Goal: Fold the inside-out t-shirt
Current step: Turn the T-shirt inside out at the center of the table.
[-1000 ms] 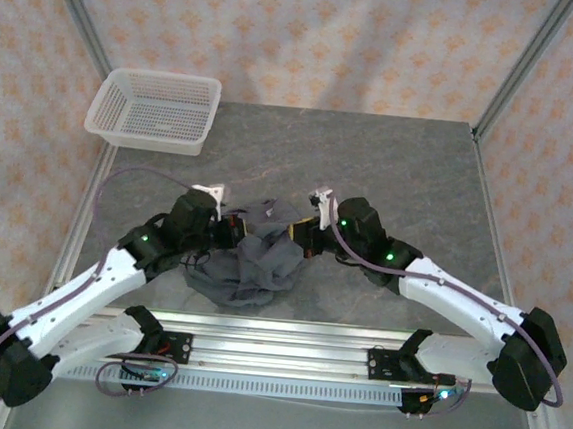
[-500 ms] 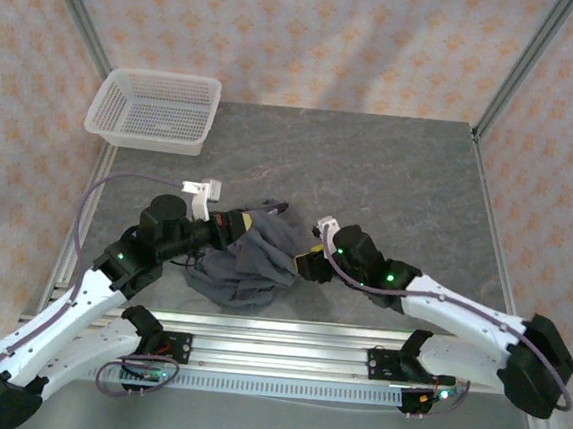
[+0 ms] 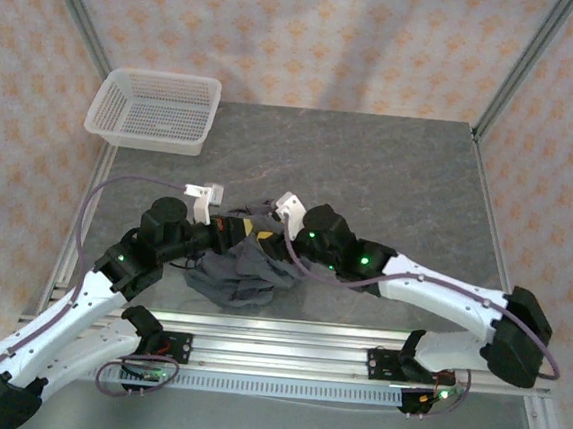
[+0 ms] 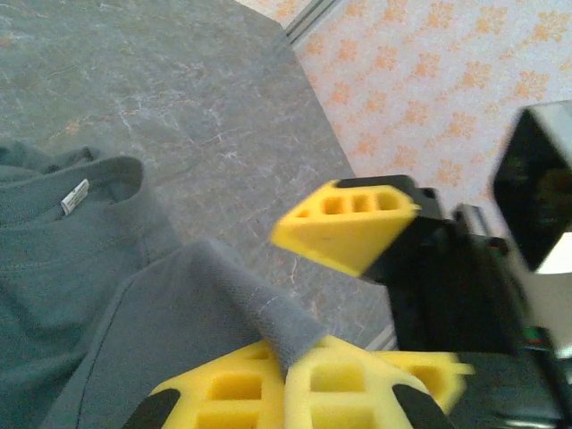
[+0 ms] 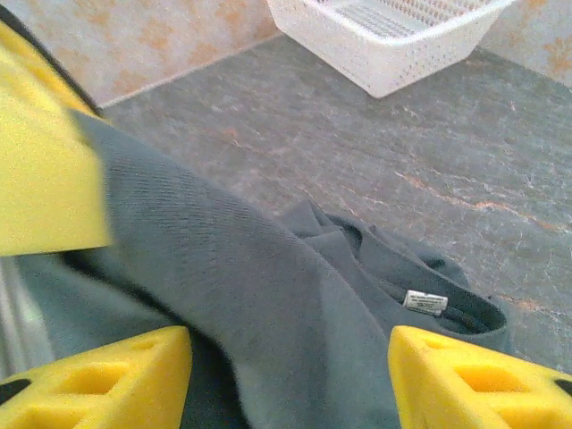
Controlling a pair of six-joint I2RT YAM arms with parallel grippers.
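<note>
1. At the back left corner of the grey stone-patterned table (image 3: 400, 174) stands a white plastic mesh basket (image 3: 144, 140), well apart from the cloth and from both arms.

2. The left gripper (image 4: 284, 362), with its yellow foam fingers, is closed on a raised fold of cloth. In the left wrist view the fold's stitched edge disappears between the two pads, which are pressed together.

3. The dark slate-grey t-shirt of soft thin fabric (image 3: 243, 271) lies crumpled in a heap at the near middle of the table, between the two arms and close to the rail. Its ribbed collar (image 4: 107, 183) is on the side away from the bases, and the small white label (image 5: 424, 301) faces outward, so the shirt looks to be inside out.

4. The right gripper (image 5: 288, 347) has its yellow fingers spread wide and grips nothing. The ridge of cloth lifted by the left gripper runs slantwise from that pinch down between the open fingers. From above, the right gripper (image 3: 271, 235) is just beside the left gripper (image 3: 233, 228), over the heap's far edge.

5. The cloth's long axis here is that taut ridge, and it already lies inside the right gripper's span. So the right arm is the nearer one for a second grip. It would probably need to close on the ridge a little way from the left pinch, and then the two grippers could draw apart to spread the shirt. The thin fabric might bunch or slip.
</note>
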